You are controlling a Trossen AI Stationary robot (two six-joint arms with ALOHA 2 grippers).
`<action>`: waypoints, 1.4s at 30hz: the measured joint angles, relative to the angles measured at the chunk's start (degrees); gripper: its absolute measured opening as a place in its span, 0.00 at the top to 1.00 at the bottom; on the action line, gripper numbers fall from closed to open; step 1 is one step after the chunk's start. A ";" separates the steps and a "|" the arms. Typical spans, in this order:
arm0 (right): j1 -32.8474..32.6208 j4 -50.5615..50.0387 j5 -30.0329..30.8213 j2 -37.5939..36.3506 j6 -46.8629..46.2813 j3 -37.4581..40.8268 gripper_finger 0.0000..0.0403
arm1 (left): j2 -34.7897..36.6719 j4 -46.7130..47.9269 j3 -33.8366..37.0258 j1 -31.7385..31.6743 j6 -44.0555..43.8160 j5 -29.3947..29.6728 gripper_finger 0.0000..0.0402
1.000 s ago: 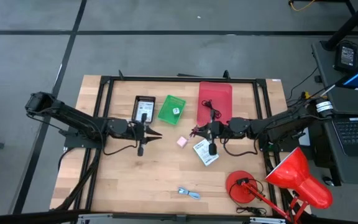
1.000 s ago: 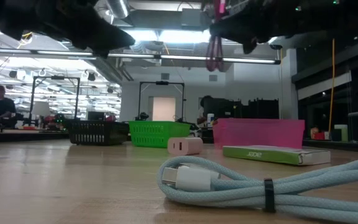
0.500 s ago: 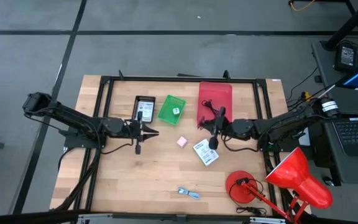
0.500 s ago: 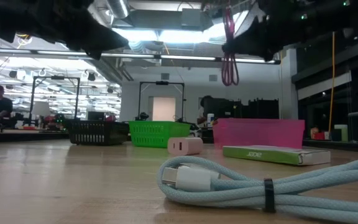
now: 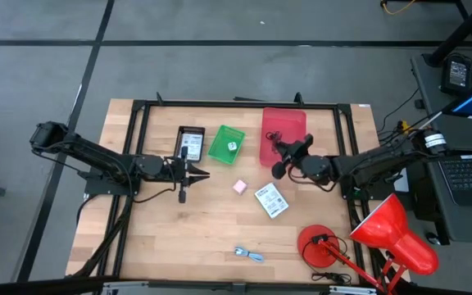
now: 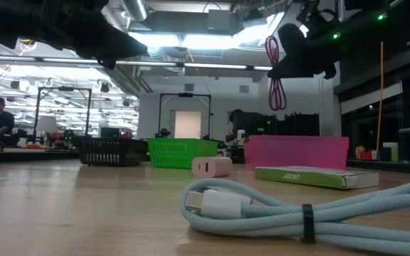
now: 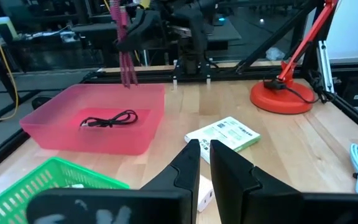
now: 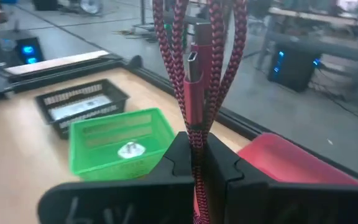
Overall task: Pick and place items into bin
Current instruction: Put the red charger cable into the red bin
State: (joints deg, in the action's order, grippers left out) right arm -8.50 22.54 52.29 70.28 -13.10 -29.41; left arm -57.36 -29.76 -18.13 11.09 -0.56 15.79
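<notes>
Sorting is partly done: a black cord already lies in the red bin, a pale die in the green bin, and a white packet in the black bin. The right gripper, fingers clamped on a looped red cord, hangs at the red bin's six o'clock edge. The left gripper, fingers nearly together and holding nothing, waits at the black bin's six o'clock side. Left on the tabletop: a pink cube, a second white packet and a blue-white cable. The high view maps every bin; the low view shows the red cord dangling well clear of the tabletop, above the bin.
</notes>
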 joint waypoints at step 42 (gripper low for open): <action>26.00 -51.96 -31.12 5.56 -21.07 -17.14 1.00 | 0.00 0.00 0.00 0.00 -0.75 0.04 0.92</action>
State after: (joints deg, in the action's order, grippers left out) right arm 17.50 -29.42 21.17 75.84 -34.17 -46.54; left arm -57.36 -29.76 -18.13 11.09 -1.32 15.84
